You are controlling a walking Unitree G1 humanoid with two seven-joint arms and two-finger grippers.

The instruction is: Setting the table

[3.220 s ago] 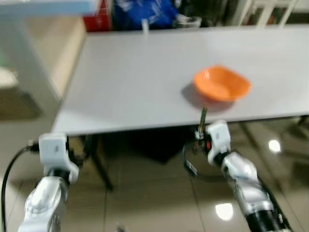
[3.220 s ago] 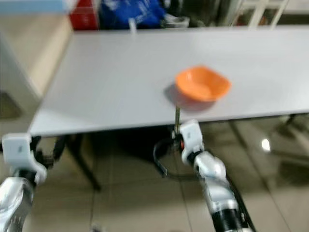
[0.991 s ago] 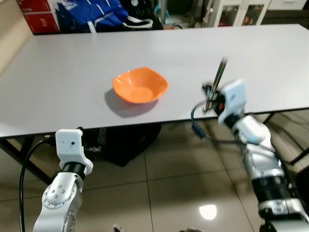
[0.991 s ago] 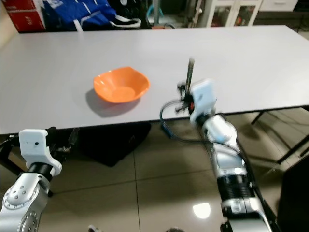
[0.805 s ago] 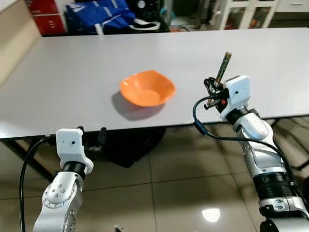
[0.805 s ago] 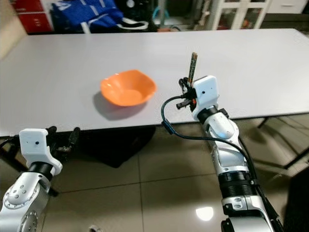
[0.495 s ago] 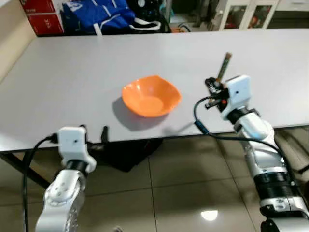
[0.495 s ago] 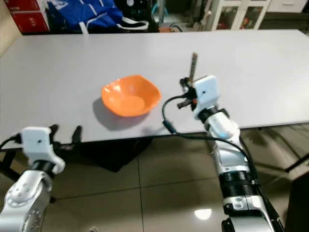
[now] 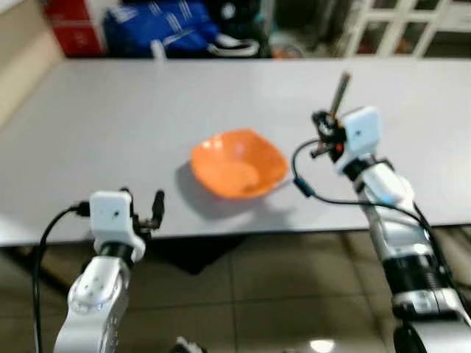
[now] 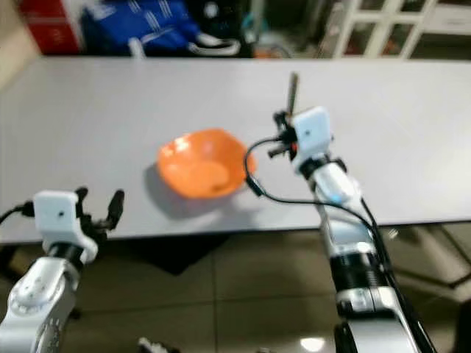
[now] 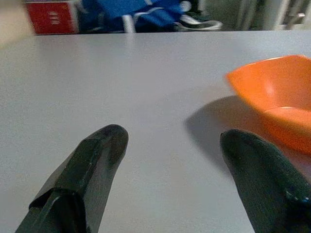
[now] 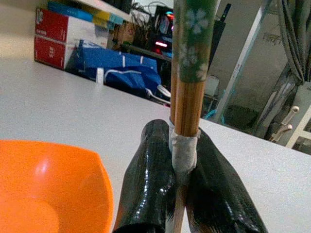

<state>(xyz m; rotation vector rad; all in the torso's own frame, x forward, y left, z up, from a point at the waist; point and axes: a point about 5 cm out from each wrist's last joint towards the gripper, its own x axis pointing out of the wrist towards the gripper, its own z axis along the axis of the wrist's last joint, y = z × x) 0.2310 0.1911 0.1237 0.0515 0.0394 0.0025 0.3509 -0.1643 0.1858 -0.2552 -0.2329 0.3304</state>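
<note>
— What do we see in our right gripper [image 12: 181, 160]?

— Its fingers are clamped on a pair of chopsticks [image 12: 187, 77], held upright above the grey surface [image 9: 147, 118], just beside the orange bowl [image 9: 239, 163].

— And our left gripper [image 11: 170, 160]?

— Spread wide at the surface's near edge, holding nothing, the bowl near it.

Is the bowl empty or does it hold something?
Empty: the orange bowl sits upright on the table, and its inside shows only bare orange surface.
</note>
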